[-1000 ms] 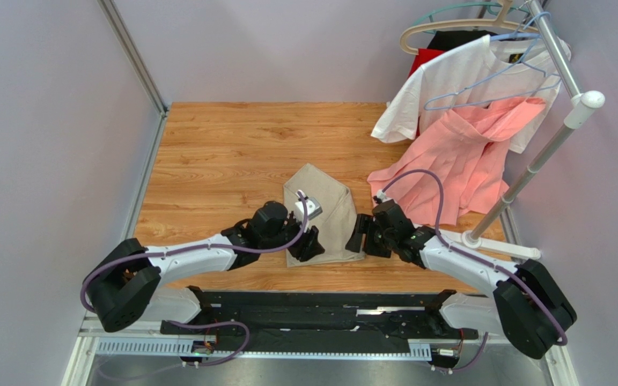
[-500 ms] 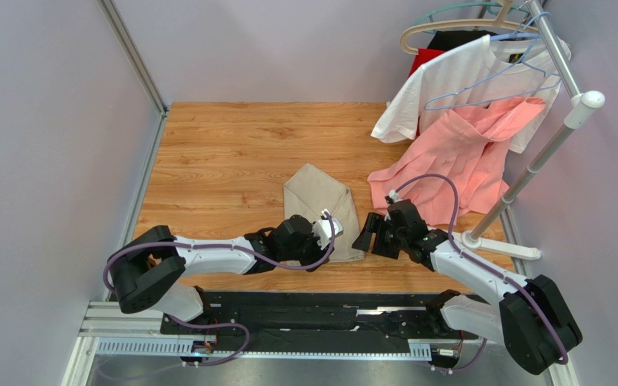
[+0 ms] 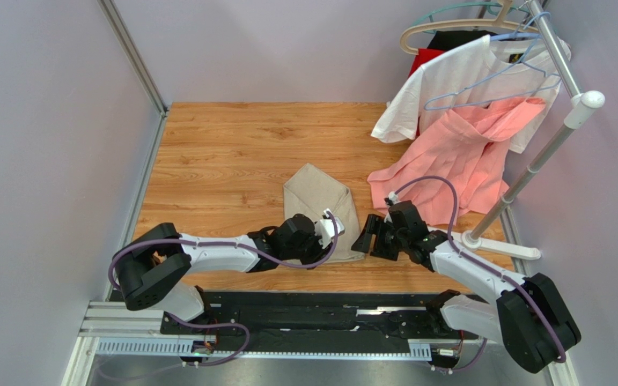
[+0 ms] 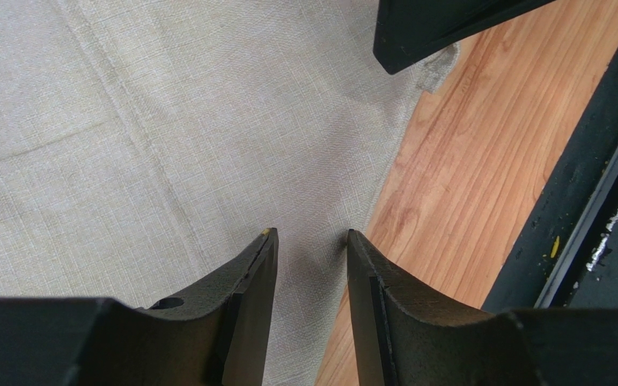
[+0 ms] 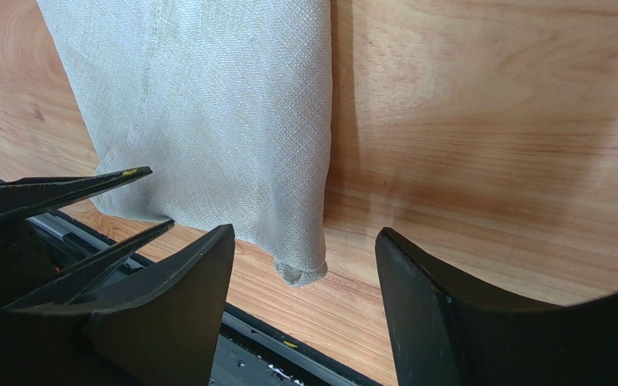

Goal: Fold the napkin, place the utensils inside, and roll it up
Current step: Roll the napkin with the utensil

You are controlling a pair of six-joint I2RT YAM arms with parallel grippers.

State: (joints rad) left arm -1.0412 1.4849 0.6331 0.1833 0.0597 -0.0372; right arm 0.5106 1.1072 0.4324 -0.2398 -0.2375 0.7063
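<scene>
Left gripper [image 4: 308, 237] and right gripper [image 5: 304, 233], both empty, at the folded beige-tan woven cloth napkin [image 5: 207, 104].
Left jaws are narrowly parted and right jaws spread wide, with the hemmed corner just ahead between them. The cloth looks light and limp; I would pinch that corner.

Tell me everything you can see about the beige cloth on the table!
The napkin is a plain beige-tan cloth with a visible weave, folded over into an angled shape with creases and a hemmed edge. It lies flat on the wooden table, near the front edge. The open left gripper hangs over its near edge; the open right gripper frames its near corner.
</scene>
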